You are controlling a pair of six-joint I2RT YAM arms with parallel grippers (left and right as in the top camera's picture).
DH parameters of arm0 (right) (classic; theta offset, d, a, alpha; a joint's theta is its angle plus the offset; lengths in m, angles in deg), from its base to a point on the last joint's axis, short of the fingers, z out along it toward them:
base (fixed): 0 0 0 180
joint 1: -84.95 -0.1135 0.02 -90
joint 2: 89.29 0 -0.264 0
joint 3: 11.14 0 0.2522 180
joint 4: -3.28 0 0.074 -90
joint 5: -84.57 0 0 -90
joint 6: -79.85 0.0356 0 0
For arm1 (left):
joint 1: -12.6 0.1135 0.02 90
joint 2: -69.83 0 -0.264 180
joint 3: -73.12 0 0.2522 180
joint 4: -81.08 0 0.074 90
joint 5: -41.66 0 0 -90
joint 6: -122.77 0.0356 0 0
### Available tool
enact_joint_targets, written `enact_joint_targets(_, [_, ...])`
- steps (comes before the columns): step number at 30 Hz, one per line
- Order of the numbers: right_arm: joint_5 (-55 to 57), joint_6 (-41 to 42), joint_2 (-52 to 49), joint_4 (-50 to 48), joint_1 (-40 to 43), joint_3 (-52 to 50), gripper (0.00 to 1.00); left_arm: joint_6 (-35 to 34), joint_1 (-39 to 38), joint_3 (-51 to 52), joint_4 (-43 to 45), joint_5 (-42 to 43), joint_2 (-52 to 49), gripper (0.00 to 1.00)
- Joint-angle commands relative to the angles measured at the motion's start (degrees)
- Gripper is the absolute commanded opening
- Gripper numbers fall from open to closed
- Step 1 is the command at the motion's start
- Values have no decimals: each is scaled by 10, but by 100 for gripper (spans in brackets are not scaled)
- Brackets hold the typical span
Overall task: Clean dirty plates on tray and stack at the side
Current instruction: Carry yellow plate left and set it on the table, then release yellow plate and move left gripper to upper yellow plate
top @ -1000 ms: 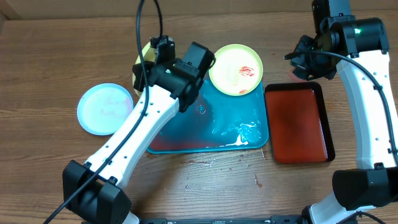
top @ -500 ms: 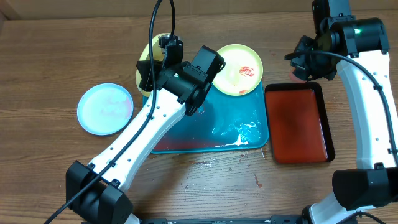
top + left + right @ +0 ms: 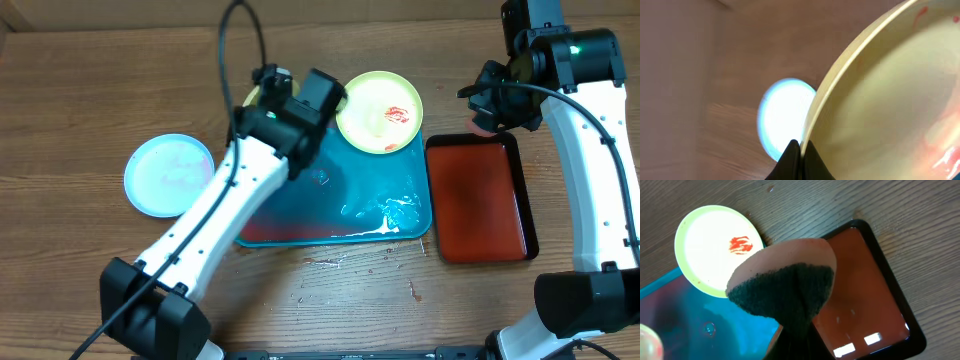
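Yellow-green plate [image 3: 880, 100], rim pinched by left gripper [image 3: 799, 150], face toward its camera; right gripper [image 3: 792, 336] clamped on sponge [image 3: 785, 275].

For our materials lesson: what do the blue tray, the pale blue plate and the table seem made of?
Blue tray: probably plastic, glossy, with wet glare.
Pale blue plate: likely plastic, smooth, thin moulded rim.
Table: wood or wood-look laminate, matte, visible grain.

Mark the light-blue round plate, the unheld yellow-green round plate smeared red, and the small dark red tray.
light-blue round plate [image 3: 169, 175], overhead view, its pale centre.
unheld yellow-green round plate [image 3: 372, 118], overhead view, centre, beside the smear.
small dark red tray [image 3: 478, 200], overhead view, its red floor.
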Motion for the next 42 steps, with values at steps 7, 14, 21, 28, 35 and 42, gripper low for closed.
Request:
enact_joint_targets(7, [11,-13,15,2,2,14,4,34,214,-11,-11,371,11,4])
enact_joint_targets(14, [11,-12,15,1,2,14,4,65,443,-4,-5,500,1,4])
enact_joint_targets(21, [11,-13,15,2,2,14,4,58,552,64,40,502,-25,4])
enact_joint_targets(28, [11,-13,15,1,2,14,4,49,579,142,129,516,-60,4])
enact_joint_targets(35, [11,-13,15,4,2,14,4,16,579,169,176,506,-97,4])
enact_joint_targets(42, [11,-13,15,5,2,14,4,59,577,169,170,506,-105,38])
